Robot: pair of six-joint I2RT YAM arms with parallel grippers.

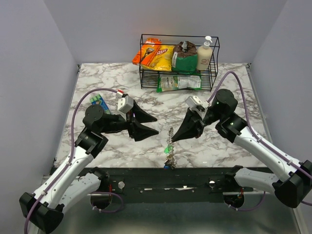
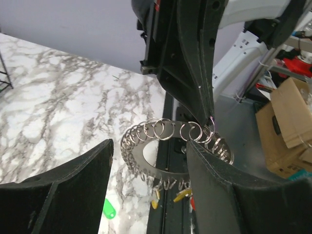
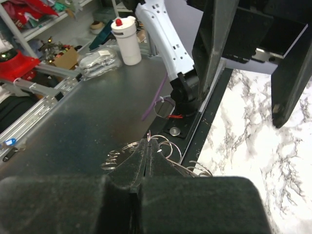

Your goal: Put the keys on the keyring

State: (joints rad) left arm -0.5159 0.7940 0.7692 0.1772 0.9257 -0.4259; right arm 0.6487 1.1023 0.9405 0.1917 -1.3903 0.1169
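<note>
The left arm (image 1: 68,178) and right arm (image 1: 263,146) wear smooth white shells, broken by chunky black joints (image 1: 93,117). A thin purple cable (image 1: 73,141) runs along each, and each wrist carries a small pale-grey camera box (image 1: 125,104). The left pincer (image 1: 156,125) and right pincer (image 1: 173,140) have matt black, wedge-shaped fingers.

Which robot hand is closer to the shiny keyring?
Right. The right gripper is shut on the keyring, holding it up. The left gripper is open, apart from it on its left.
</note>
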